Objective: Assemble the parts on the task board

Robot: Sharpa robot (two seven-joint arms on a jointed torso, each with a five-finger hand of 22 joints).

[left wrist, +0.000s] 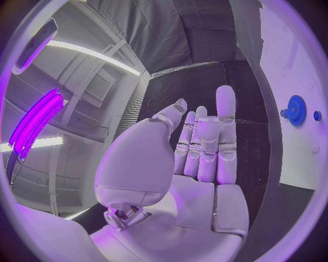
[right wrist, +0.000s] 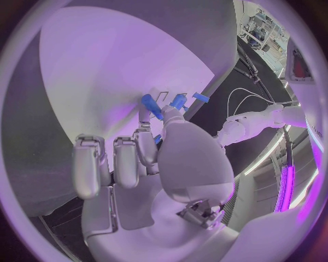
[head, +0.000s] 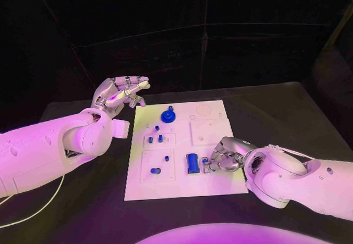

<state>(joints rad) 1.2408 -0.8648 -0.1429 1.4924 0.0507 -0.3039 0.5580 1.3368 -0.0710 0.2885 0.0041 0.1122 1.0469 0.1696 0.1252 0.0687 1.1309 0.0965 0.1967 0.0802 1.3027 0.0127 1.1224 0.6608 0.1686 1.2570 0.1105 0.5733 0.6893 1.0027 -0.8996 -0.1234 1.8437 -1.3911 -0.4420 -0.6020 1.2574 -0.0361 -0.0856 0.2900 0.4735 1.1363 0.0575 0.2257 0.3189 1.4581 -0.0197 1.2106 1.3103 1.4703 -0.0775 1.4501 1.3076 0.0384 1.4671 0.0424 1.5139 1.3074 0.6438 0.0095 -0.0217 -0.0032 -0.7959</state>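
Left hand (head: 121, 94) raised off the far left corner of the white task board (head: 219, 183), fingers (left wrist: 226, 123) straight, close together, holding nothing. Blue gear (head: 169, 116) just beyond those fingertips, flat on the board. Small blue pegs (head: 154, 138) mid-board, a blue cylinder (head: 193, 163) nearer. Right hand (head: 224, 155) low beside that cylinder, fingers (right wrist: 145, 150) curled downward at the board; grasp hidden behind the thumb, cannot tell. Black table (head: 303, 115) beneath.

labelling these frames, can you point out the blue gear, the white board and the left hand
blue gear (head: 168, 117), head view, on its round face
white board (head: 219, 181), head view, on a bare patch near its lower right corner
left hand (left wrist: 205, 144), left wrist view, on the fingers, held straight and empty
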